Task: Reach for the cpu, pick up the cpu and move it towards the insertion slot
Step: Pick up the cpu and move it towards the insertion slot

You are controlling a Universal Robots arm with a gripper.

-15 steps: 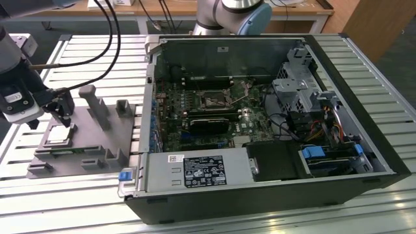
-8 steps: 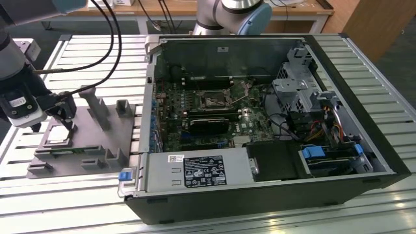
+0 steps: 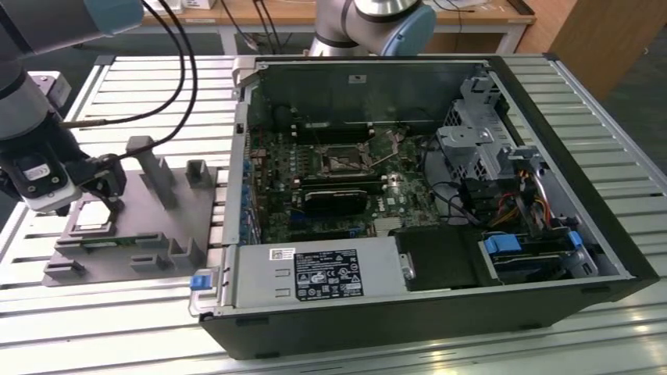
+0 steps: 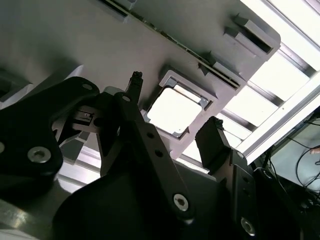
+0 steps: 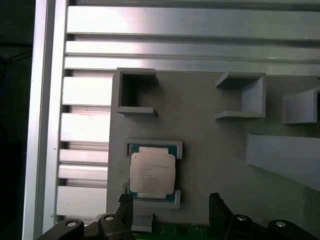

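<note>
On the grey fixture [image 3: 130,234], exterior view's left, we list: cpu [image 5: 152,172] seated in its recess, unlifted; pincer [image 5: 170,200] spread over it, gripping nothing; insertion slot [image 3: 342,160] at two o'clock, well apart. Reach seemingly near done; lift and carry outstanding.

Arm [image 3: 26,101] is showing as grey round tube segments, with a pale blue joint cap [image 3: 105,14] sitting up top. Black cables [image 3: 186,62] are hanging loose alongside it, running down toward the wrist. Black boxy tool [image 3: 90,201] is carrying a pale grey block [image 3: 44,187] on its side. In the second wrist view, matte black flat-link fingers [image 4: 150,145] are showing bevelled edges, with round silver screws [image 4: 180,201] sitting in recessed holes.
</note>
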